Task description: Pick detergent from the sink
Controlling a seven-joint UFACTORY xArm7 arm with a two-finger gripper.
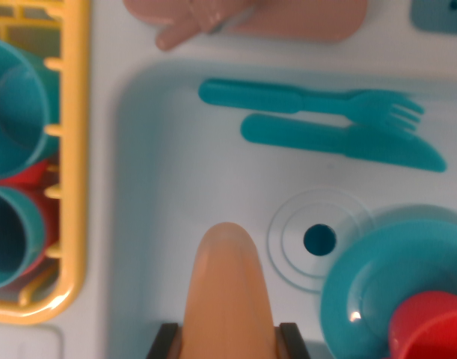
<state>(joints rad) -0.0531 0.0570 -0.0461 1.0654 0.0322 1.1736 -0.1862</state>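
Orange detergent bottle (pixel 228 292) sits clamped between the dark fingers (pixel 162 342) above the pale sink (pixel 183 172).

This looks like a play kitchen, the toy kind. There is a pale blue plastic sink (pixel 176 179) with a round drain (pixel 319 239) in its floor. A teal toy fork (pixel 310 100) and a teal toy knife (pixel 340 140) lie side by side in it. A teal plate (pixel 378 277) sits in the corner with a red cup (pixel 430 329) on it. Beside the sink stands a yellow dish rack (pixel 75 149) holding teal cups (pixel 15 112). Everything is bright plastic.
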